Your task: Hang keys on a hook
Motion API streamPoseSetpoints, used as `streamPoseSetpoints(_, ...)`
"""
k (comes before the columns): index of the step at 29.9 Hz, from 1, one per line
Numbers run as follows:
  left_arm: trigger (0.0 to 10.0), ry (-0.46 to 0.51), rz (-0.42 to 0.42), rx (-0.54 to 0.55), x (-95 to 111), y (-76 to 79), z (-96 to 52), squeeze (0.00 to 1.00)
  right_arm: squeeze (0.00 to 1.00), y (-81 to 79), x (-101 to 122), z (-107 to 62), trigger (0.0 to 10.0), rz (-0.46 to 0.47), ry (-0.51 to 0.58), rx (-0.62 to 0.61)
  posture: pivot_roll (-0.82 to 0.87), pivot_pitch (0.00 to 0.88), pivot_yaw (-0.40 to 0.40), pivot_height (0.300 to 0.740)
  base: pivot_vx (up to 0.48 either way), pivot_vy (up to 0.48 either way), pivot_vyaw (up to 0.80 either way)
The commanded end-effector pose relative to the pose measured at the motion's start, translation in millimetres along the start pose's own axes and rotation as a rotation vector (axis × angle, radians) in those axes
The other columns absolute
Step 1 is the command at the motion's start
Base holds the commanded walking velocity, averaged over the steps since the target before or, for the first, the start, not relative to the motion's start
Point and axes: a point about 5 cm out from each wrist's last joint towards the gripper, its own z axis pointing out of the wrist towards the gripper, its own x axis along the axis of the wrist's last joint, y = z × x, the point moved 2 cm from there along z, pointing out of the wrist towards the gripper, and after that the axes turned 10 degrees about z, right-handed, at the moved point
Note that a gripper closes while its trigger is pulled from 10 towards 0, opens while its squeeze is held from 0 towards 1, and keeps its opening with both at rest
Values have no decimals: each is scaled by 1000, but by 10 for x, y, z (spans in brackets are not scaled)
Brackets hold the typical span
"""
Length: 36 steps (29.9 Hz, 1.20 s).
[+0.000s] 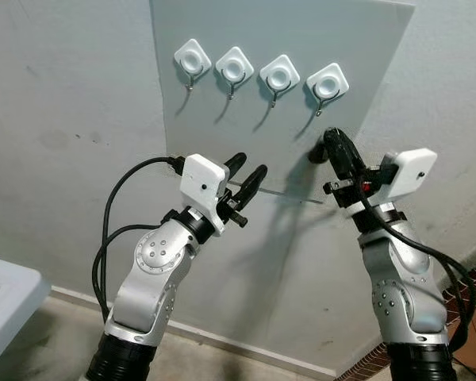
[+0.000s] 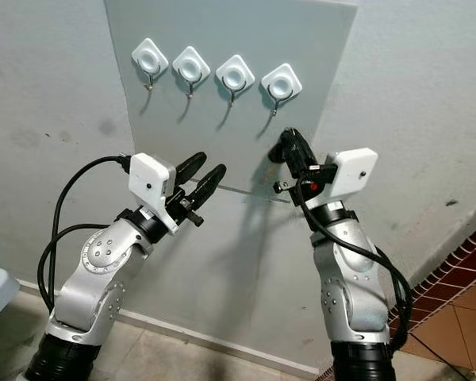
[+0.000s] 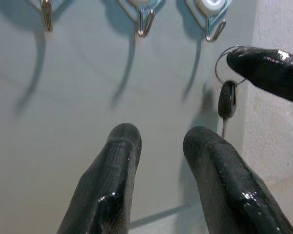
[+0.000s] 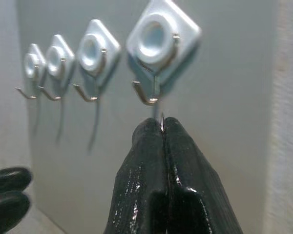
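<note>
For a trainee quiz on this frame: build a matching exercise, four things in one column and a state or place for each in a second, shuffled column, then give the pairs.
Things
1. right gripper
2. left gripper
3. key
4. rightmost hook

States
A. bare, just above the right gripper's tips
B. fingers apart, holding nothing
C. dangling from a ring
D. pinched shut on the key ring

Pairs: 1-D, 2-B, 3-C, 4-A

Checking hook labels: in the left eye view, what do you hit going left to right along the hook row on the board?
First hook → second hook → third hook → fourth hook, with the right gripper holding the key ring just below it.
</note>
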Motion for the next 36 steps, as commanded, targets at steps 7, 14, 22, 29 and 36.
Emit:
streamPoseSetpoints(7,10000,65,14,-8,191,-18,35,0,0,-146,147,100,10000,25,33,90,123,0,-68,740,0,0,0)
streamPoseSetpoints(14,10000,78,7,-12,228,-7,33,0,0,-199,222,127,10000,43,56,107,122,0,-66,740,0,0,0)
streamPoseSetpoints(22,10000,82,8,-13,247,6,35,0,0,-210,295,154,10000,61,80,107,120,0,-65,740,0,0,0)
streamPoseSetpoints(29,10000,80,2,-4,253,2,25,0,0,-141,341,182,10000,180,109,55,125,0,-68,740,0,0,0)
streamPoseSetpoints(36,10000,82,-1,0,259,-1,21,0,0,-59,311,149,10000,412,143,-14,126,0,-71,740,0,0,0)
